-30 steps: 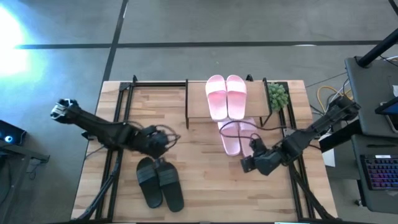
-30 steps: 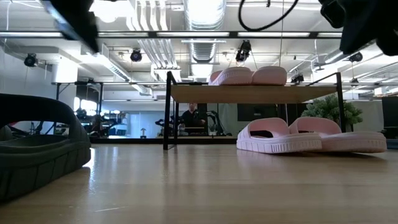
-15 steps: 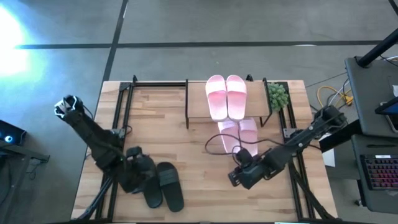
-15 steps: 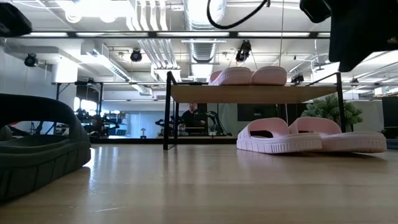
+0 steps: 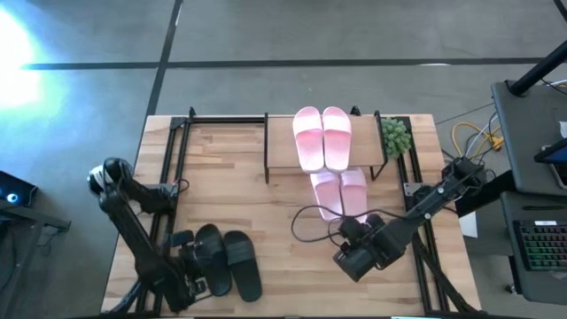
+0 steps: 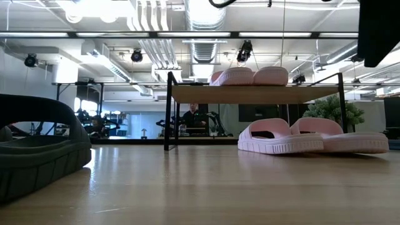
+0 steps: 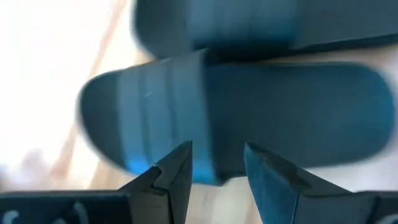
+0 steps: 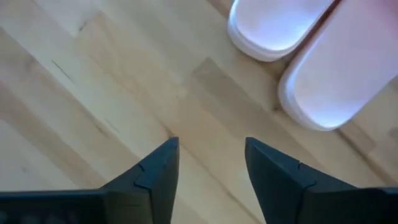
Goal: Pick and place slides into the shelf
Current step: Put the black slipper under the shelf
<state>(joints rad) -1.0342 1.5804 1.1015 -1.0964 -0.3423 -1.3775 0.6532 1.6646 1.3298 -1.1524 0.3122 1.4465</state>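
Left gripper (image 5: 199,285), seen from above, sits low at the near left of the table (image 5: 266,266), right at the left side of the black pair (image 5: 229,260). Right gripper (image 5: 354,259) hangs over bare wood, just near of the pale pink pair on the table (image 5: 341,193), which lies partly under the shelf (image 5: 282,146). A second pink pair (image 5: 322,137) rests on the shelf's top board.

From table height, one black slide (image 6: 37,150) fills the left edge; the shelf stands beyond with pink slides on top (image 6: 250,76) and below (image 6: 312,136).

Left wrist camera: both dark fingers (image 7: 177,171) stand apart, empty, aimed at a black slide's strap (image 7: 168,106).

Right wrist camera: fingers (image 8: 158,171) spread, holding nothing, above wood, the pink soles (image 8: 311,68) ahead.

Likely risks: the left fingers could straddle both black slides, since they lie touching, or push one off the near edge, which looks close. The right gripper may nudge the pink pair deeper under the shelf.
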